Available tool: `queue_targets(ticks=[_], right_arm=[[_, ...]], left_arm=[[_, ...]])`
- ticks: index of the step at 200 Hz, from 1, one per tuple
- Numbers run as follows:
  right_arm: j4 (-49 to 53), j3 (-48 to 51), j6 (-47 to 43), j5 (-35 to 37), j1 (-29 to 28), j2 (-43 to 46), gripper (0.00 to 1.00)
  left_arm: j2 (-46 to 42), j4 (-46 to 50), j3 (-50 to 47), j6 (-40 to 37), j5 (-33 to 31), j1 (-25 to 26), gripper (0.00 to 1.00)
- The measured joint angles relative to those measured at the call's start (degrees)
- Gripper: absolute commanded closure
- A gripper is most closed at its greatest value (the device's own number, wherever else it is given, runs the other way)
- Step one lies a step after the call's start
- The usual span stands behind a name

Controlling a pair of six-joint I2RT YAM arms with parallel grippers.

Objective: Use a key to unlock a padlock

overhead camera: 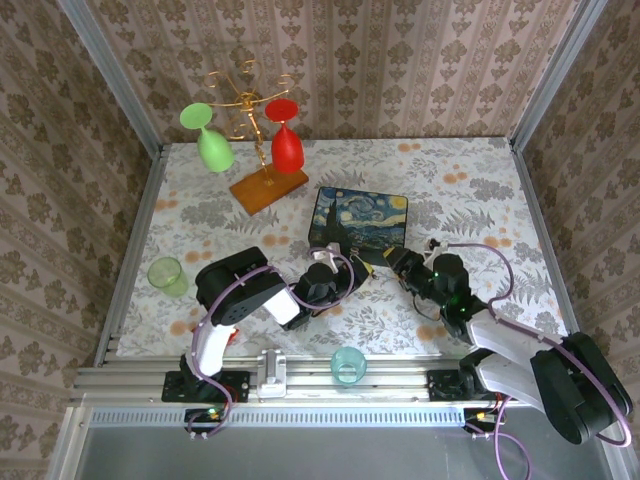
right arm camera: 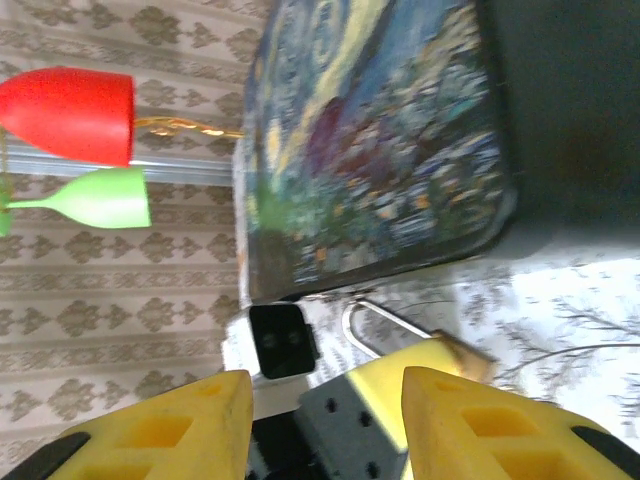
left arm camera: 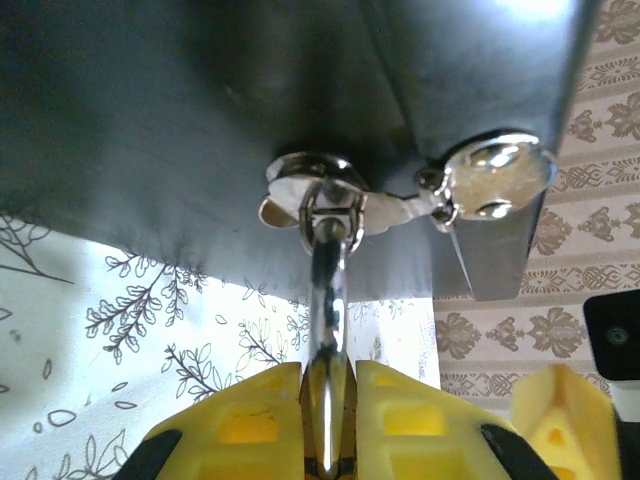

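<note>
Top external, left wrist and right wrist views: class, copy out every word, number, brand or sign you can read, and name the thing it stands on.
None: no text can be read.
The painted box carries a swirling night-sky picture, no words.
The padlock is too blurred to show any stamp.

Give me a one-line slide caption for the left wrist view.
Left gripper shut on the padlock, whose silvery shackle reaches up to the clasp on the dark box.

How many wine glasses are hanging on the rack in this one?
2: a green wine glass hangs on the left side of the gold rack, and a red wine glass on its right. None looks hidden.
</note>
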State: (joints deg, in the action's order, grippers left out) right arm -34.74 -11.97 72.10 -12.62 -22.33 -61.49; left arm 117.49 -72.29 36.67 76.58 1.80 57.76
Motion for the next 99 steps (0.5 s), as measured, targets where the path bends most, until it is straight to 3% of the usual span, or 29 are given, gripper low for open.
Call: queue_targets(ticks=[30, 64, 99], right_arm=[[11.1, -3.78, -9.66, -3.82, 0.31, -0.24, 0.7], [27.65, -13.97, -28.0, -5.44, -0.5, 0.5, 0.71], [32.26, -15.89, -37.29, -5.7, -1.53, -1.95, 0.75]], left_arm=[[-0.02, -0.22, -0.42, -0.37, 0.96, -0.76, 1.0], [-0.98, -0.09, -1.22, -0.31, 2.69, -1.44, 1.0], [-2.47, -0.04, -3.04, -0.28, 3.69, -1.62, 1.0]])
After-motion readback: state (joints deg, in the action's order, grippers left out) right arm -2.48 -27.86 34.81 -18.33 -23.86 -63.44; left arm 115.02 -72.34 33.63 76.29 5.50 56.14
